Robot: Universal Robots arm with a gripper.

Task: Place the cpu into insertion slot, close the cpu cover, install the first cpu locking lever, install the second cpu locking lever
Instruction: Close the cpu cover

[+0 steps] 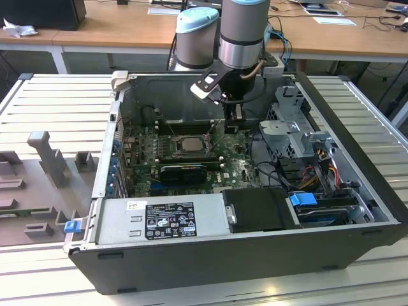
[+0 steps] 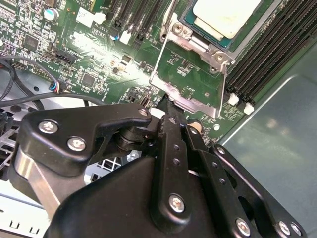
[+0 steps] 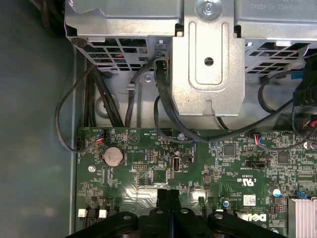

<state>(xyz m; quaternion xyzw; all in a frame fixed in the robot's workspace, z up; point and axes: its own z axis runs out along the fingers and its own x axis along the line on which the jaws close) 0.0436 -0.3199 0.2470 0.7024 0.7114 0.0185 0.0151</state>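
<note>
the cpu (image 2: 225, 17) lying in the insertion slot (image 2: 202, 44), the cpu cover (image 2: 193, 101) swung open beside the slot, tool (image 2: 171, 106) drawn fully together, its tips touching the cover's far edge, nothing clearly gripped, green motherboard (image 3: 213, 163) around the slot, inside an open computer case (image 1: 255, 255)

bright, even light, seemingly from overhead; white glare on the motherboard (image 3: 143, 191) (in both wrist views).

Matt metal cpu (image 2: 223, 15), shiny metal cpu cover (image 2: 187, 97)
</note>
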